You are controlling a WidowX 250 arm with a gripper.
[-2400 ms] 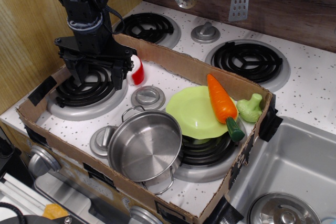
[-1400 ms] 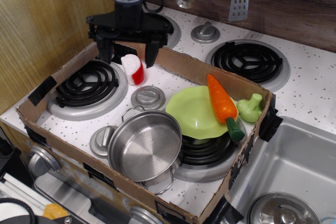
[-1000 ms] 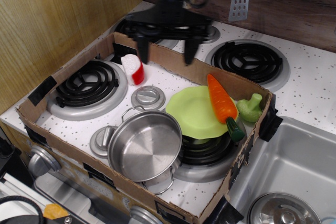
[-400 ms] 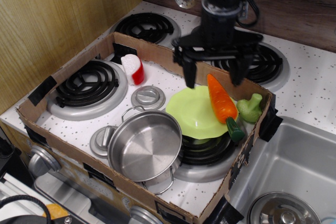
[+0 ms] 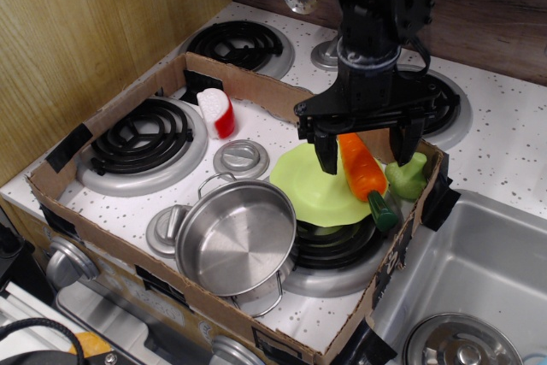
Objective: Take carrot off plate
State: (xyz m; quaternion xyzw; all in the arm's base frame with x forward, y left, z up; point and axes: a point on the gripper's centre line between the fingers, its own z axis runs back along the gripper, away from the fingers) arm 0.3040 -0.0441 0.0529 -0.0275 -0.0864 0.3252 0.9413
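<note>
Toy stove tabletop, and the black end effector [image 5: 366, 153] has swept across from the far burner, fingers spread wide, straddling the glossy orange plastic carrot [image 5: 362, 167] lying on the round lime-green plate [image 5: 313, 184] beneath. Grasp looks imminent!

We see a glossy orange plastic carrot [image 5: 361, 168] with a dark green stub on a lime-green round plate [image 5: 312, 185], beside a pale green knobbly vegetable [image 5: 408, 175], a shiny steel pot [image 5: 235, 237], and a white black-speckled stovetop bench [image 5: 504, 147].
</note>
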